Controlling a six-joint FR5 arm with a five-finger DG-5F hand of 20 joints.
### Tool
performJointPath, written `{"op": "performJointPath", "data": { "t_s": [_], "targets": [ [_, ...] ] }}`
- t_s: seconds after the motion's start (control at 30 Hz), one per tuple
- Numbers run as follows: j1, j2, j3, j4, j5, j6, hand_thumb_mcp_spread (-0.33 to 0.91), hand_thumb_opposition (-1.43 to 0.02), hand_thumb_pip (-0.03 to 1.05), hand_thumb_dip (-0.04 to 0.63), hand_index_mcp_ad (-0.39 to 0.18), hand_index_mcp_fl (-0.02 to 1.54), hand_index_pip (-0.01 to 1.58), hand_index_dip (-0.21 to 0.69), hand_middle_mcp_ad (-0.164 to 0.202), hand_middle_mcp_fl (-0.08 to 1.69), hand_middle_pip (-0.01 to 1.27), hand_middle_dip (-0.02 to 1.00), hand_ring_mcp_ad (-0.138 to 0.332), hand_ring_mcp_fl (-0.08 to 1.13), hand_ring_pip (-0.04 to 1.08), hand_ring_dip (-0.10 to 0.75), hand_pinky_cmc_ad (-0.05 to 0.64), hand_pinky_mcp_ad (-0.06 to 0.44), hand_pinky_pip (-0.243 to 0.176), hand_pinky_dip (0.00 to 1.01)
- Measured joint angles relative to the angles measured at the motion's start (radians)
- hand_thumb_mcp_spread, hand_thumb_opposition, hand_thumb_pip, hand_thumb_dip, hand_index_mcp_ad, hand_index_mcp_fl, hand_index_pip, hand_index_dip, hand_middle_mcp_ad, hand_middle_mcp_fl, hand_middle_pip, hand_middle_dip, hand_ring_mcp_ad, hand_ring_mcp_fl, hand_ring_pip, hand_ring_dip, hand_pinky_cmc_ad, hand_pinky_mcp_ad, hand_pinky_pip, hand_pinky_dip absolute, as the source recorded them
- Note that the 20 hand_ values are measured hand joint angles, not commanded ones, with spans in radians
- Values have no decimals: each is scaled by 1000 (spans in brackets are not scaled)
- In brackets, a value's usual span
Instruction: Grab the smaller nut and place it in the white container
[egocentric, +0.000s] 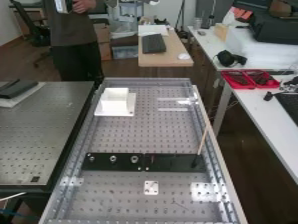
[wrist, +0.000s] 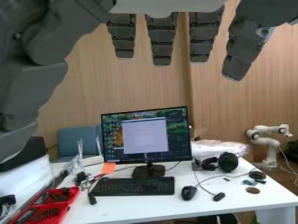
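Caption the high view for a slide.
Smaller nut, larger nut and bearing in a row on a black bar, the white container beyond on the bench.

White container (egocentric: 114, 105), black bar (egocentric: 174, 163) – grey bench (egocentric: 126, 137) (dotted in rows), red trays (egocentric: 249, 87).

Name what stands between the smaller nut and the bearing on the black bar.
In the high view, the larger nut stands between the smaller nut and the bearing.
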Motion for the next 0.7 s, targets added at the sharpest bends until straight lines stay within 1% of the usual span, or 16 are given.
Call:
{"op": "performJointPath", "data": {
  "t_s": [0.47,0.7],
  "targets": [
    [3,5,-3,-2,1,-2,176,-728,394,12,-94,24,72,201,101,-9,155,202,215,0,110,91,445,363,-91,218],
    [8,6,-6,-3,6,0,176,-728,394,12,-94,24,72,201,101,-9,155,202,215,0,110,91,461,363,-91,218]
  ]
}}
